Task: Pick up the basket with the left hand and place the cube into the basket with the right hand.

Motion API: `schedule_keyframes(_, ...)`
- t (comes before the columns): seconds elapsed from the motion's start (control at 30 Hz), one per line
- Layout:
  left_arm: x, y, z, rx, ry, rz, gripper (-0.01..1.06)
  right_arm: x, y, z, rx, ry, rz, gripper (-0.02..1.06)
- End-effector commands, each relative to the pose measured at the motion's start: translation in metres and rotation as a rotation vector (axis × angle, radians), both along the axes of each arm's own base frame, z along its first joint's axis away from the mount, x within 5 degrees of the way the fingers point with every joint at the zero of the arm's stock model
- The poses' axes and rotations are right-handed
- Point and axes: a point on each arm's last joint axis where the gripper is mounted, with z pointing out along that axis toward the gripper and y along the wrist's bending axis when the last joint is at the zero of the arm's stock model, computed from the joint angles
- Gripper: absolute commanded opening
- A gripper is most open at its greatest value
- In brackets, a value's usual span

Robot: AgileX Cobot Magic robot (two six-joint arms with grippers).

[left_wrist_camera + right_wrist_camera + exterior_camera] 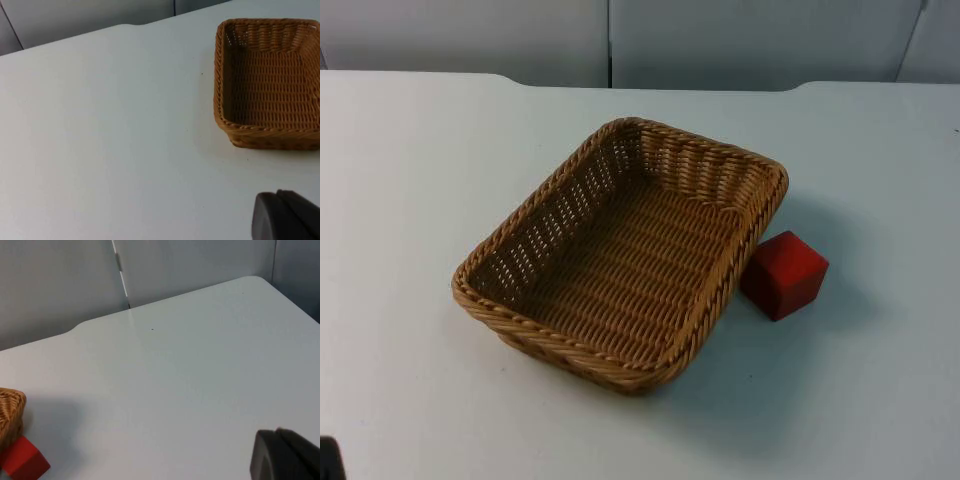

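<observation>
An empty tan wicker basket (570, 345) stands in the middle of the white table. A red cube (785, 272) rests on the table just off the basket's right side, close to its wall. The left wrist view looks across bare table to the basket (218, 75), which is well away from my left gripper (285, 216). In the right wrist view the cube (22, 462) lies beside a corner of the basket (10, 410), far from my right gripper (285, 455). Neither gripper touches anything.
The grey partition wall (620, 40) closes off the far edge of the table. A small dark object (328, 460) sits at the near left corner of the top view. White table surface (410, 170) surrounds the basket and cube.
</observation>
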Motion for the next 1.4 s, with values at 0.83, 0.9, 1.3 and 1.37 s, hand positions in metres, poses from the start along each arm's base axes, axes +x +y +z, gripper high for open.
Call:
schedule_keyframes(0.83,0.302,-0.085,0.002,-0.242,0.567,-0.523,0.18,0.000,0.000,0.000,-0.005,-0.010,-0.003,0.00)
schedule_keyframes(0.9,0.317,-0.085,-0.006,-0.219,0.561,-0.515,0.22,0.000,0.000,0.000,-0.005,-0.010,-0.003,0.00)
schedule_keyframes(1.3,0.411,-0.088,-0.088,-0.100,0.622,-0.447,0.67,0.000,0.000,0.000,-0.005,-0.010,-0.003,0.00)
schedule_keyframes(1.37,0.420,-0.097,-0.108,-0.086,0.653,-0.459,0.67,0.000,0.000,0.000,-0.005,-0.010,-0.003,0.00)
